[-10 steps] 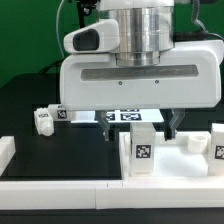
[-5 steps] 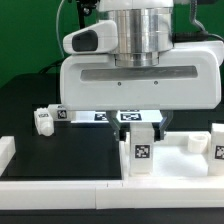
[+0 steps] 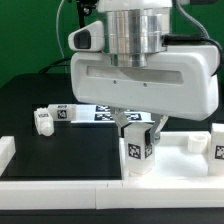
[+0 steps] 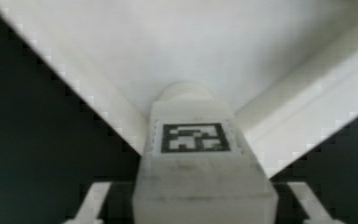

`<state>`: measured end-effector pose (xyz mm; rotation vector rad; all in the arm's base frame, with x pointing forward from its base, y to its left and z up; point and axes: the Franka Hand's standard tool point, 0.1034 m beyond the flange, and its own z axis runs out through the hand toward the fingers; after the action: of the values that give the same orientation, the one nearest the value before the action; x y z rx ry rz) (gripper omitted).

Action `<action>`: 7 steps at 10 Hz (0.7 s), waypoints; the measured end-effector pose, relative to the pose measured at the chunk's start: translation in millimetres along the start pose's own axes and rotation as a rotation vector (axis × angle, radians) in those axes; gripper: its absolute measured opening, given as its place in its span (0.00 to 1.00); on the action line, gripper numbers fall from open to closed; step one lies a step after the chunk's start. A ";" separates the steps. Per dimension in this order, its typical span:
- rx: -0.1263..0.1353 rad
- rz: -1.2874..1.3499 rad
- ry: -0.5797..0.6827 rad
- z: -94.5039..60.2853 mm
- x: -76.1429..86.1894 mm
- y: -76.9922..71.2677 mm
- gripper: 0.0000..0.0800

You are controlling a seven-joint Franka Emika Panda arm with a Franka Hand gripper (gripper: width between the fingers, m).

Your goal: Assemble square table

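A chunky white leg [image 3: 139,152] with a black-and-white tag stands on the white square tabletop [image 3: 185,162] at the exterior view's right. My gripper [image 3: 141,127] hangs right over it, one finger on each side of the leg's top. In the wrist view the leg [image 4: 195,150] fills the space between the fingers [image 4: 98,205], and the jaws have closed on it. The tabletop [image 4: 158,50] spreads out behind the leg.
A second tagged leg [image 3: 43,120] lies on the black table at the exterior view's left. The marker board [image 3: 98,114] lies behind my gripper. Another leg [image 3: 217,145] stands at the right edge. A long white bar [image 3: 60,188] runs along the front.
My gripper's fingers now stand closer around the leg. The leg's tag looks slightly turned.
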<state>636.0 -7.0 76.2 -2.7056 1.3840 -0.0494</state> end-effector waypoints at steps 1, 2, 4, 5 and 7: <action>0.012 0.152 -0.001 0.3 0.3 1.0 0.36; 0.020 0.237 -0.001 0.1 0.1 1.9 0.36; 0.021 0.339 -0.006 0.1 0.2 2.4 0.36; 0.021 0.401 -0.008 0.1 0.4 2.8 0.36; 0.023 0.490 -0.012 0.2 0.4 2.9 0.36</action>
<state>633.8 -9.0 75.6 -2.2663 1.9798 -0.0096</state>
